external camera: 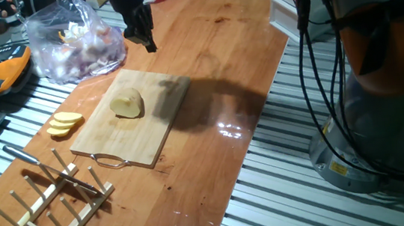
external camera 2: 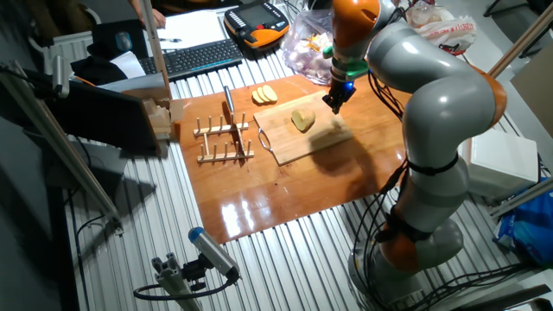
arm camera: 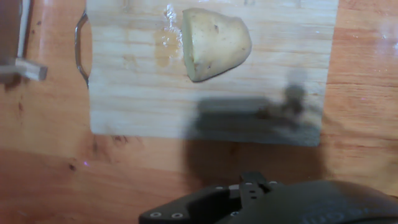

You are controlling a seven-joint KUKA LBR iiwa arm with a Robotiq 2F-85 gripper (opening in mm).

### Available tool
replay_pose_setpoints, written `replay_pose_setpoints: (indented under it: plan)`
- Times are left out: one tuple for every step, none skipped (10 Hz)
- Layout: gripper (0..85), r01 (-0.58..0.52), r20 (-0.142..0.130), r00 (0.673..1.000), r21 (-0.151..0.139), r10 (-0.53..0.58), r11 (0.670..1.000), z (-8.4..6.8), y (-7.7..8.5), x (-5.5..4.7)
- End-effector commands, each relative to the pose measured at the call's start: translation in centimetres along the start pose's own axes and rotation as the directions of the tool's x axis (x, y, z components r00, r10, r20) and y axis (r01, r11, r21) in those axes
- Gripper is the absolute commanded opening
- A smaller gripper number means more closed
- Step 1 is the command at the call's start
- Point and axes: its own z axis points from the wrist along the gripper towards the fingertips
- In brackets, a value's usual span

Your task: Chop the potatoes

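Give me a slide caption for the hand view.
Looking down from the hand: halved potato chunk sits on the wooden cutting board, cut face toward the board's metal handle.

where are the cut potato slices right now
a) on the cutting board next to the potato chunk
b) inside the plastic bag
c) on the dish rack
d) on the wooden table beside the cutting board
d: the slices lie in a small overlapping row on the wooden table, off the edge of the cutting board, which carries only the potato chunk.
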Motion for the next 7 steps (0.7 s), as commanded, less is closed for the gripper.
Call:
replay_pose_setpoints:
  plan:
    - [0.0,-0.077,0.007,0.997,-0.039,0.078,0.996,-0.04,0.02,0.00]
    - [0.0,-0.079,0.004,0.997,0.008,0.079,0.997,-0.04,0.02,0.00]
    - [0.0,-0.056,-0.006,0.998,0.008,0.056,0.998,-0.04,0.02,0.00]
    - [0.0,-0.026,-0.032,0.999,-0.045,0.025,0.999,-0.04,0.02,0.00]
    - [0.0,0.010,-0.031,0.999,-0.054,-0.012,0.999,-0.04,0.02,0.00]
    - [0.0,-0.012,0.046,0.999,-0.003,0.012,1.000,-0.04,0.02,0.00]
    - [0.0,-0.003,0.057,0.998,0.038,0.001,0.999,-0.04,0.02,0.00]
